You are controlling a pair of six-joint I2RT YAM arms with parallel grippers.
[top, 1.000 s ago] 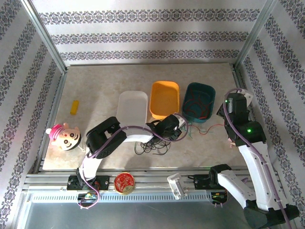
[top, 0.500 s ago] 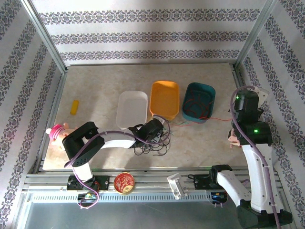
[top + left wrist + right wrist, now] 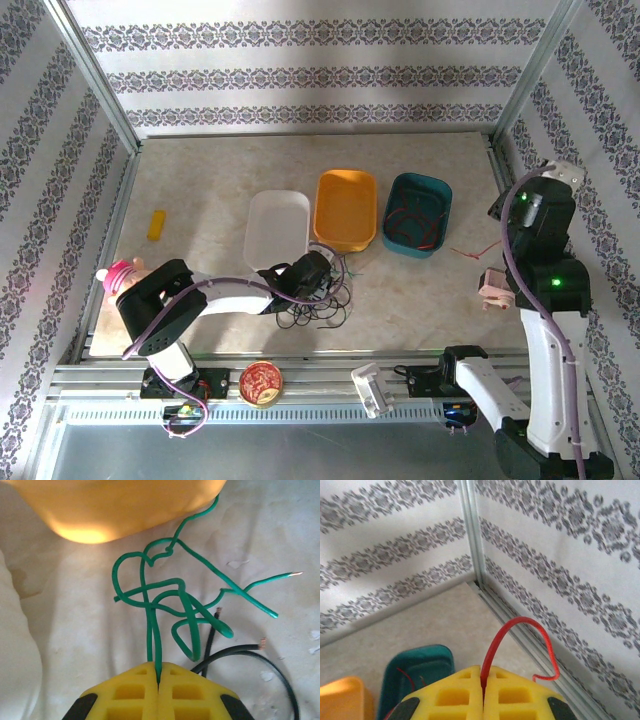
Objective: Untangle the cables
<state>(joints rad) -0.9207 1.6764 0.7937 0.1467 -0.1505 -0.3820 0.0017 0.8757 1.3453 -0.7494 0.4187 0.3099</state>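
The left gripper (image 3: pixel 159 674) pinches the green cable (image 3: pixel 151 630), which loops toward 12 o'clock beside the orange tub (image 3: pixel 115 505). The right gripper (image 3: pixel 483 675) pinches a red cable (image 3: pixel 491 650) that bends toward 3 o'clock.

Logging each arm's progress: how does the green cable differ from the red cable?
The green cable is a tangle of crossing loops; the red cable is one plain arch. Green lies low over the table by the orange tray; red is held up near the corner post. Shared: each is pinched in a shut gripper, green in the left gripper, red in the right gripper.
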